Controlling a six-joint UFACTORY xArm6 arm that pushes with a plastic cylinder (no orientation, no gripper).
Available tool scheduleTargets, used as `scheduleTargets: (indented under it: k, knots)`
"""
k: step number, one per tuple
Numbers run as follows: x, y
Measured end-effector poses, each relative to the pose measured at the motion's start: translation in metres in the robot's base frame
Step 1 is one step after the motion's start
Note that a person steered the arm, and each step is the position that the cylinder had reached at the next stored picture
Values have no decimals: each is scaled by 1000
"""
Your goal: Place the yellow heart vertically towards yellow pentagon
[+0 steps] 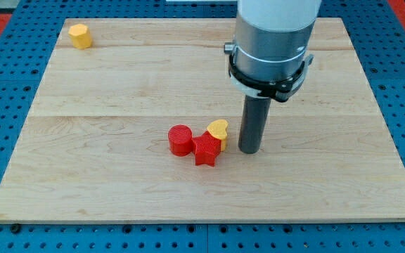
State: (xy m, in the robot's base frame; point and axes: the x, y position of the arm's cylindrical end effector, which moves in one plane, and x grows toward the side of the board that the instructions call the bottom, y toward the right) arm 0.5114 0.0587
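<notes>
Although the whole board is shown in the camera view, no brand, label or writing can be read.
Yellow heart (219, 131): seen near the board's middle, just beside my tip on its left, a narrow gap apparently left between them.
My tip (249, 150): set on the wooden board (118, 91) at the heart's right; nothing is held, since the rod has no jaws.
Yellow pentagon (80, 35): placed at the view's top left corner, well apart from the heart.
Red cylinder (180, 139): touching the red star.
Red star (205, 150): 1 block pressed against the heart's lower left.
</notes>
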Motion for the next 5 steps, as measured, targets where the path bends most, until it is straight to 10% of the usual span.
scheduleTargets:
  k: [3, 5]
  knots:
    - [-38, -134]
    - [10, -61]
